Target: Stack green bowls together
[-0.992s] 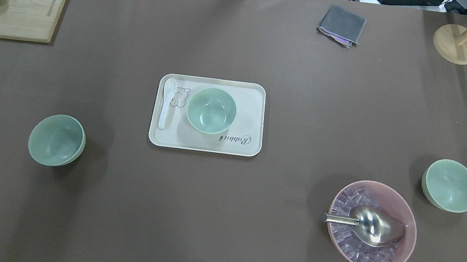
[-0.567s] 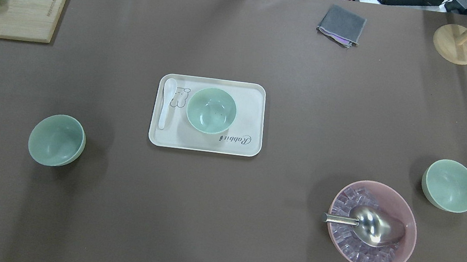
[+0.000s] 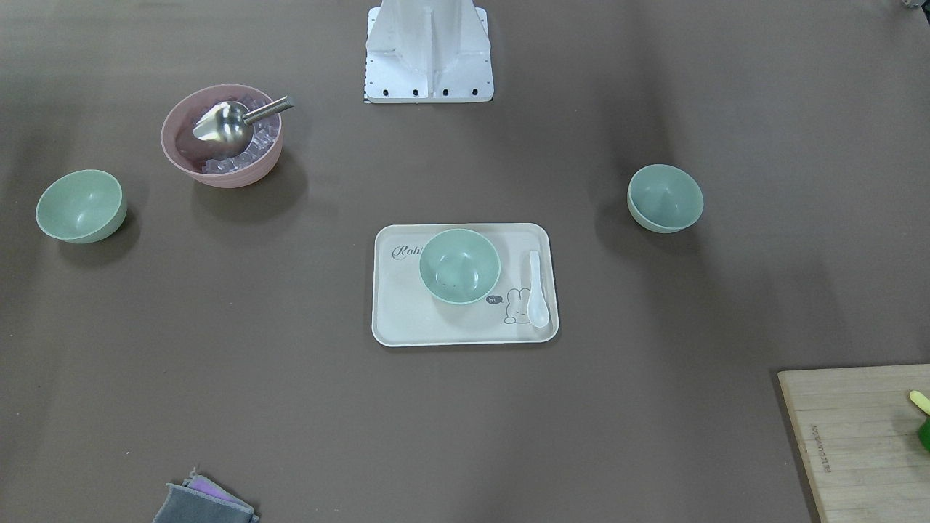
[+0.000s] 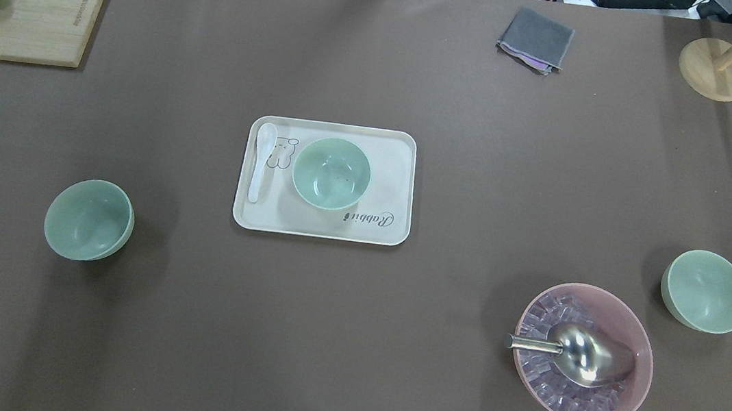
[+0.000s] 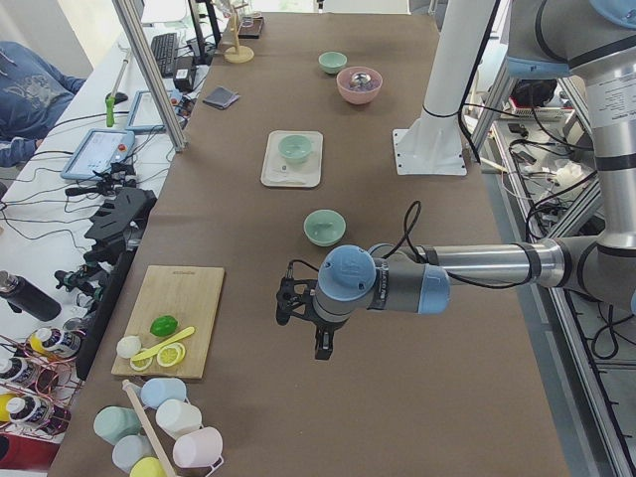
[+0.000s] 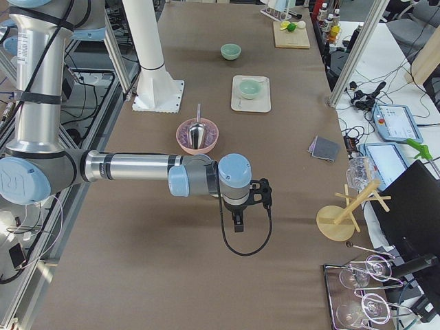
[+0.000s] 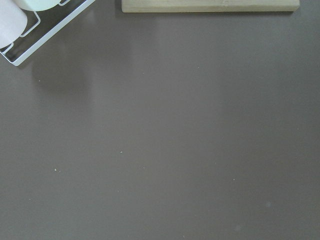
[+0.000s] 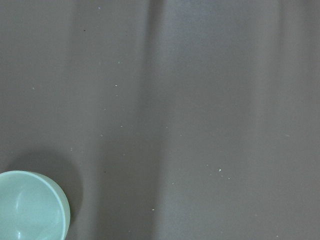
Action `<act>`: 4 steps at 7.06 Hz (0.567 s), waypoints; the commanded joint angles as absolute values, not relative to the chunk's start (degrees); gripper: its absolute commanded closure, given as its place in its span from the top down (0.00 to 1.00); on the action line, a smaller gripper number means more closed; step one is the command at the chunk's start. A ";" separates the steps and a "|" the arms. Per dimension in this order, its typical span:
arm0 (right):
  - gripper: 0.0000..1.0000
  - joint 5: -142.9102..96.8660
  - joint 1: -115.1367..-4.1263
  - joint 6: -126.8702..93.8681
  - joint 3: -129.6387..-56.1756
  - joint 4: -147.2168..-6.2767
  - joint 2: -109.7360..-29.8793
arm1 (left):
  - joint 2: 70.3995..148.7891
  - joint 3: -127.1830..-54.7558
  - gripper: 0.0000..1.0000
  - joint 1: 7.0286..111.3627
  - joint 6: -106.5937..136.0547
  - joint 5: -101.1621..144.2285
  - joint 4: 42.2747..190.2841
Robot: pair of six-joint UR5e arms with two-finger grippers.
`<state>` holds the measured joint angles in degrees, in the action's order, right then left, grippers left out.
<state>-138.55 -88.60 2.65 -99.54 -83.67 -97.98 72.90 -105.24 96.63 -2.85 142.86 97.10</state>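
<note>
Three pale mint-green bowls stand apart and upright. One green bowl [image 4: 89, 220] is on the bare table at the left. One green bowl [image 4: 331, 173] sits on the cream tray [image 4: 390, 232]. One green bowl [image 4: 705, 291] stands at the right, and its rim shows in the right wrist view [image 8: 30, 207]. My left gripper [image 5: 296, 303] hangs over bare table beyond the left bowl [image 5: 324, 227]. My right gripper [image 6: 236, 212] hangs over bare table beyond the pink bowl. Both show only in the side views, so I cannot tell whether they are open or shut.
A pink bowl [image 4: 619, 400] with ice and a metal scoop [image 4: 580, 354] stands next to the right green bowl. A white spoon [image 4: 262, 160] lies on the tray. A cutting board [image 4: 37, 9] with fruit, a grey cloth [image 4: 535, 39] and a wooden stand [image 4: 716, 66] line the far edge.
</note>
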 commanded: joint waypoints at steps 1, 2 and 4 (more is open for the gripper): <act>1.00 -138.69 -83.43 0.90 -99.23 -78.95 -97.73 | 73.56 -105.38 0.98 96.24 3.63 143.96 97.29; 0.99 -138.52 -79.14 -8.17 -99.49 -73.18 -97.73 | 74.78 -105.47 0.98 94.41 6.39 143.53 98.25; 0.98 -137.55 -74.29 -15.63 -97.48 -64.61 -98.18 | 75.32 -105.56 0.98 91.52 6.59 143.44 100.10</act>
<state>-138.08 -77.36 -11.77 -98.59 -68.62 -98.12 74.93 -105.51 93.79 6.01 143.46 99.21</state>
